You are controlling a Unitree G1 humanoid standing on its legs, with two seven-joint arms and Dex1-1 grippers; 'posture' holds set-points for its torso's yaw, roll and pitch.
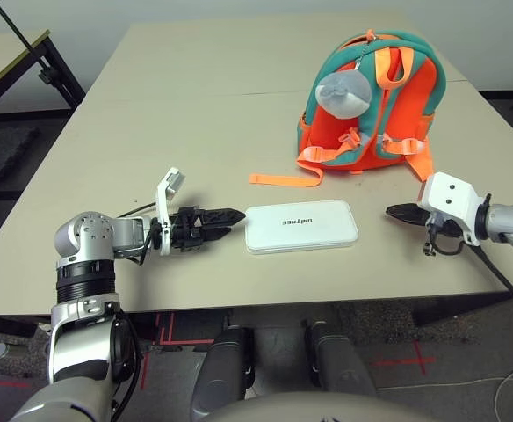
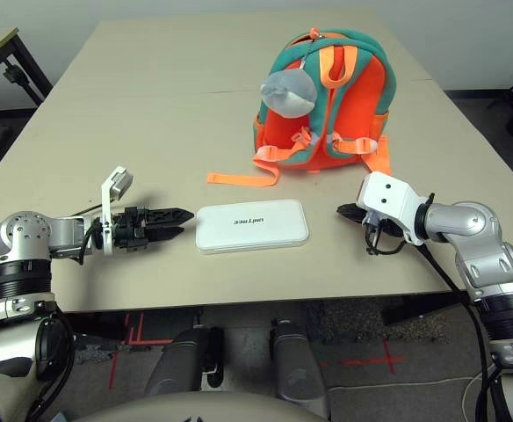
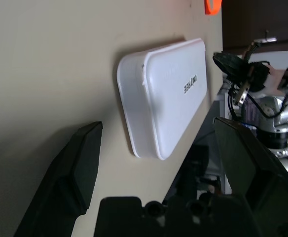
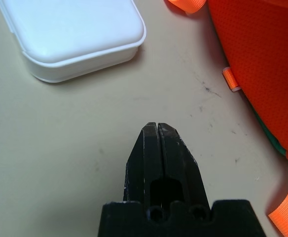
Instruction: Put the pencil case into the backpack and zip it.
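White, flat and plastic-looking, the rounded-rectangle pencil case [image 1: 278, 237] with dark lettering lay face up on the pale beige table [image 1: 195, 88], near me, outside the backpack. My left gripper [image 1: 236, 223] stood at its left end, black fingers spread wide, just beside it and grasping nothing. My right gripper [image 4: 159, 124] waited to the right, fingers closed together, empty.

Beyond, far and right, stood the bright orange and teal fabric backpack [image 1: 422, 97], straps towards me, with a grey plush charm [image 1: 344, 94]; I could not tell whether its zip was open.

I judged the step as picking up the case. The next move called for bringing my left fingers around its end, then closing them.

My head view gave mostly the case's top; my left wrist view revealed its deep end wall, and my right wrist view the thin seam between my closed fingers.
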